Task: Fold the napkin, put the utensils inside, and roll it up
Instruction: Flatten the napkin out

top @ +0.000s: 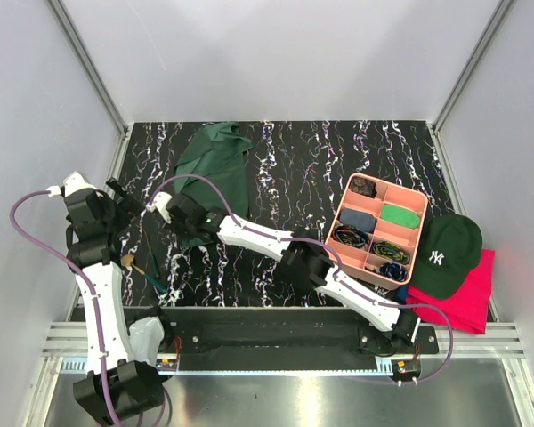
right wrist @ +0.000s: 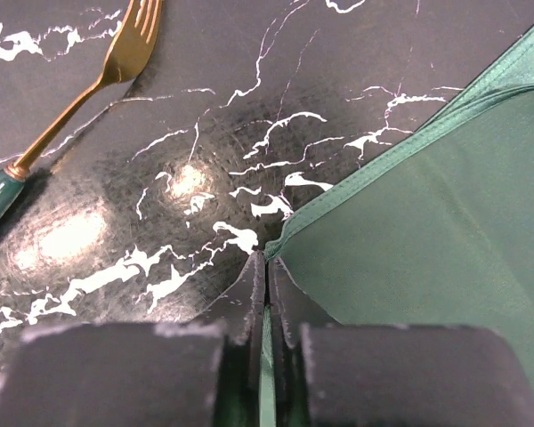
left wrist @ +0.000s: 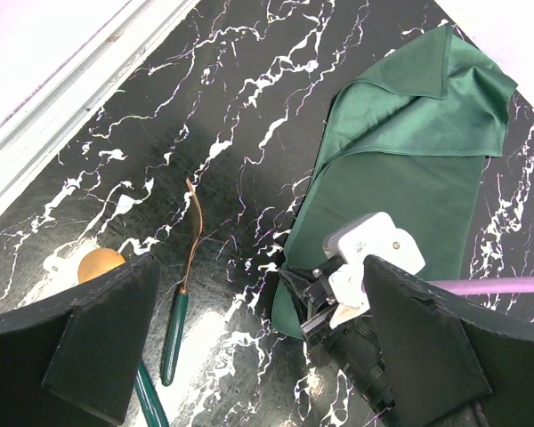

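**Items apart from the task.** Black marble-patterned tabletop (top: 320, 160) with white veining, enclosed by pale walls (top: 285, 53) and aluminium frame posts (top: 87, 62).

At the right edge lies a pink tray (top: 392, 185), set at a slant and divided into compartments:
- The far-left compartment holds a small dark item (top: 365, 187).
- The second one from the far end on the right holds a bright-green swatch (top: 401, 215).
- Next toward the near edge on the left is a grey-blue folded cloth (top: 357, 220).
- The nearer compartments hold dark coiled pieces (top: 350, 237), too small to identify.

Just beside the tray's right side, a black cap (top: 454, 240) with white NY lettering rests on a pink-red cloth (top: 472, 302) at the near right corner. An aluminium rail (top: 489, 340) runs along the near edge.
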`<state>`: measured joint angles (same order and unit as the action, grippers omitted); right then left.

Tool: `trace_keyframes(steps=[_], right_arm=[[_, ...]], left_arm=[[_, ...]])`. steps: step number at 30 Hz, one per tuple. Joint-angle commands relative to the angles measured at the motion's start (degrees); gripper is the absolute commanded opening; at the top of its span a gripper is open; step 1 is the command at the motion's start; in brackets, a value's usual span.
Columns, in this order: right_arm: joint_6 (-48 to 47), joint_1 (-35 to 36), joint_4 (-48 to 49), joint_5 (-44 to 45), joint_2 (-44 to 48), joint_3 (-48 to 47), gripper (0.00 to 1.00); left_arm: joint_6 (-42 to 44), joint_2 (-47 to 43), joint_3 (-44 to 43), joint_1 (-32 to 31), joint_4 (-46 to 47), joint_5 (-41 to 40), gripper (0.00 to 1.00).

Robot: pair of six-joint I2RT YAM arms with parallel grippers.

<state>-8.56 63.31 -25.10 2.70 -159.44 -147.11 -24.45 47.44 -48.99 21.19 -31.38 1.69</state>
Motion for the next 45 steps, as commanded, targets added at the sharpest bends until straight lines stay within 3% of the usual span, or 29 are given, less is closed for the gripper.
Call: trace_keyframes(steps=[1, 11, 16, 26, 31, 34, 38, 45], right_arm=[[1.2, 0.4, -0.7, 1.3, -2.0, -2.6, 0.0], [10.6, -1.8, 1.9, -2.5, 5.5, -2.5, 0.0], [15.4, -5.8, 4.8, -6.1, 13.7, 4.3, 0.0], [18.4, -16.7, 14.6, -3.0, 34.3, 34.6, 0.0], [18.6, -23.7, 15.9, 6.2, 43.6, 50.8, 0.0], [19.1, -27.5, 16.0, 10.2, 49.9, 60.5, 0.0], [19.5, -29.6, 15.8, 15.0, 56.5, 69.7, 0.0], [21.6, -30.2, 13.0, 20.6, 59.0, 73.2, 0.0]], left_arm=[[-0.3, 0.1, 0.7, 0.5, 3.4, 2.0, 0.99], [-0.3, 0.0, 1.1, 0.6, 3.4, 2.4, 0.99], [-0.3, 0.0, 1.3, 0.6, 3.6, 3.0, 0.99], [-0.3, 0.2, 2.2, 0.3, 5.0, 6.5, 0.93], [-0.3, 0.5, 2.4, -0.9, 5.1, 6.7, 0.9], [0.1, 0.3, 2.4, -4.9, 4.8, 4.5, 0.9], [-1.7, 1.6, 3.9, -15.0, 3.9, 1.8, 0.86], [-4.6, 5.4, 7.5, -26.9, -1.8, -4.2, 0.82]])
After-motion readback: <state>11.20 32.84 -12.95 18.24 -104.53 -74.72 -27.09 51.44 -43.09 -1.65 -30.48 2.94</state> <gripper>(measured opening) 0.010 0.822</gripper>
